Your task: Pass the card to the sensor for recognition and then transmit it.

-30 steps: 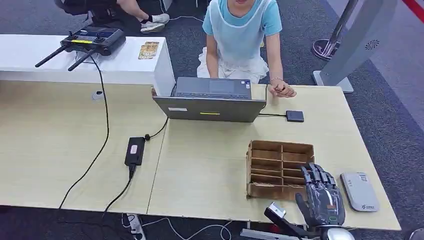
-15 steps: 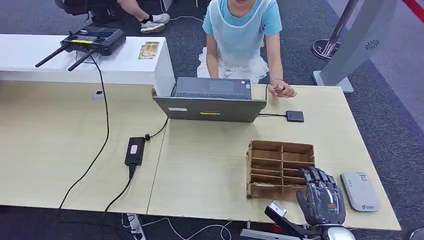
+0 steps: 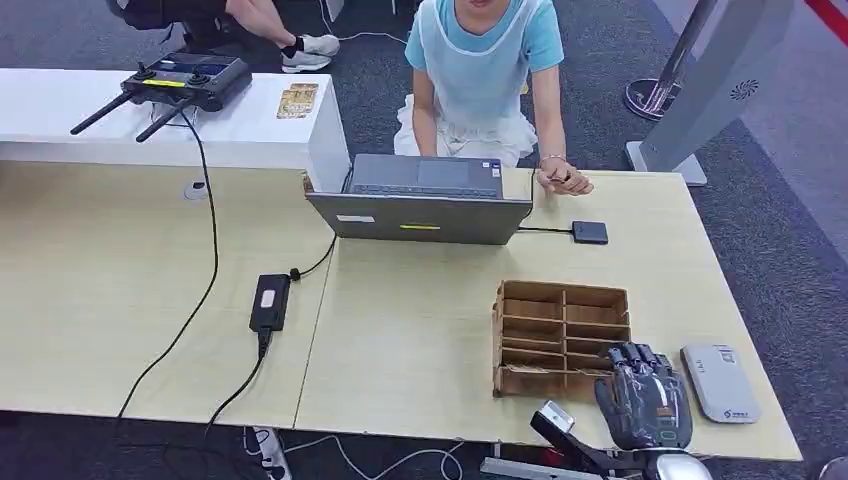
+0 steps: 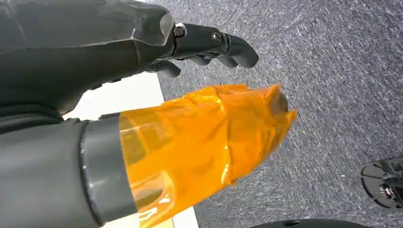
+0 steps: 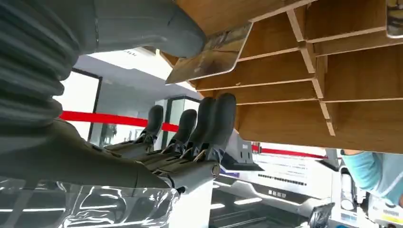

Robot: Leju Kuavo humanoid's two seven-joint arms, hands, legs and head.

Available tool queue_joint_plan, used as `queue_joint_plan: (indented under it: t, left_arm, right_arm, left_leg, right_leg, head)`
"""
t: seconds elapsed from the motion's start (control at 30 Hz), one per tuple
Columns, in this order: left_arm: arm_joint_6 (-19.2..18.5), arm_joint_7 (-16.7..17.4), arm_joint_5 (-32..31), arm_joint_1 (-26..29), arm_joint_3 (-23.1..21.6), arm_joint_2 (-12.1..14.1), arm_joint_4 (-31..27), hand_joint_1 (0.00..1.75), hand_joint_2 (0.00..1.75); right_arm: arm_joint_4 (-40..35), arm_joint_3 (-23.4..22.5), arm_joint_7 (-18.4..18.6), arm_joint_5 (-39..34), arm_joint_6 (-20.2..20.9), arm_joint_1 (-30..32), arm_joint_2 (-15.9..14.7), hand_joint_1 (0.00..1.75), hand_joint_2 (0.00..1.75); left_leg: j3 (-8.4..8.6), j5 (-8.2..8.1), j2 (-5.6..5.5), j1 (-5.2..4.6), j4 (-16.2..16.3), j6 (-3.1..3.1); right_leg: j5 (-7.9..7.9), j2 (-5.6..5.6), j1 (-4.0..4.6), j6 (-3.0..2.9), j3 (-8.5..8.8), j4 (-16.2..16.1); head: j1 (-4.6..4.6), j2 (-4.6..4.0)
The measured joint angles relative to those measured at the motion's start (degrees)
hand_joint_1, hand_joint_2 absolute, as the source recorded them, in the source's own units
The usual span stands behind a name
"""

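Note:
A wooden slotted organizer stands on the table's near right part. In the right wrist view a card sticks out of one of its slots. My right hand is at the organizer's near right corner, with its thumb against the card's edge and its fingers spread apart on the card's other side, off it. A small black pad is cabled to the laptop. My left hand hangs over the carpet and holds nothing.
A white flat device lies just right of my right hand near the table edge. The laptop stands at the far side, with a person behind it resting a hand on the table. A power brick and cables lie to the left.
My right hand has curled its fingers further, staying at the organizer's near corner. Nothing else on the table has moved.

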Motion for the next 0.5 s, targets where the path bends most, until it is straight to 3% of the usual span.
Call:
queue_joint_plan:
  t: [0.07,0.1,0.27,0.5]
  left_arm:
    - [0.0,0.0,0.0,0.0,0.0,0.0,0.0,0.00,0.00]
    - [0.0,-0.1,0.0,0.0,0.0,0.0,0.0,0.00,0.00]
    - [0.0,-0.2,0.0,0.0,0.0,0.0,0.0,0.00,0.00]
    - [0.0,-0.3,0.0,0.0,0.0,0.0,0.0,0.00,0.00]
  right_arm:
    - [0.0,0.0,-0.2,0.5,0.0,0.0,0.1,0.89,1.75]
    - [0.0,0.0,-0.2,0.6,0.0,0.0,0.1,0.98,1.75]
    - [0.0,0.0,-0.5,0.7,0.0,0.0,0.1,1.01,1.75]
    - [0.0,0.0,-0.6,1.0,0.0,0.0,0.3,1.27,1.75]
  left_leg:
    - [0.00,0.00,0.00,0.00,0.0,0.00]
    - [0.00,0.00,0.00,0.00,0.0,0.00]
    - [0.00,0.00,0.00,0.00,0.0,0.00]
    - [0.00,0.00,0.00,0.00,0.0,0.00]
  right_leg:
    - [0.00,0.00,0.00,0.00,0.00,0.0]
    - [0.00,0.00,0.00,0.00,0.00,0.0]
    - [0.00,0.00,0.00,0.00,0.00,0.0]
    - [0.00,0.00,0.00,0.00,0.00,0.0]
  head:
    - [0.00,0.00]
    - [0.00,0.00]
    - [0.00,0.00]
    - [0.00,0.00]
